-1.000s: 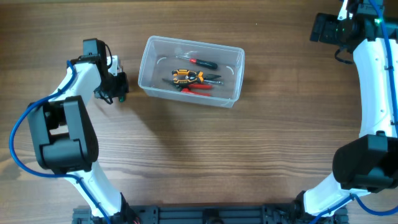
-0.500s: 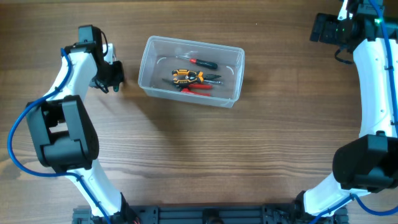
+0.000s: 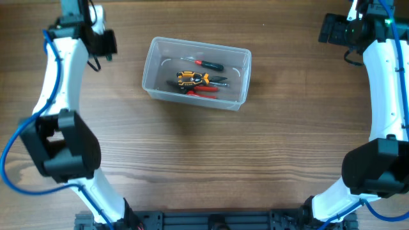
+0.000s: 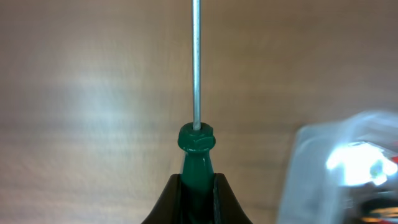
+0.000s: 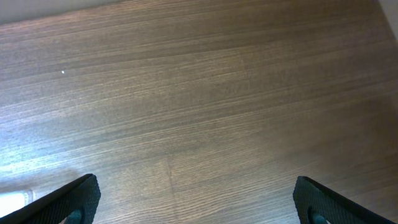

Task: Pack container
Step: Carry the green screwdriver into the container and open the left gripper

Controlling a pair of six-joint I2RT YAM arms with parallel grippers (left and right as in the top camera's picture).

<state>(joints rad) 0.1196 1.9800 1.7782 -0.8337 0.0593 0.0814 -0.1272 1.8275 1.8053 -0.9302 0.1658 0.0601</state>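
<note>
Bright even light; left wrist view blurred, glare on the container

Medium-brown wood-grain counter fills the overhead view edge to edge. Grain runs side to side with darker streaks. Light is even and from above, shadows soft. Right wrist view: same surface, grain slanted, pale sheen toward the lower left, one tiny white speck. Left wrist view: surface blurred, pale glare upper left.
</note>
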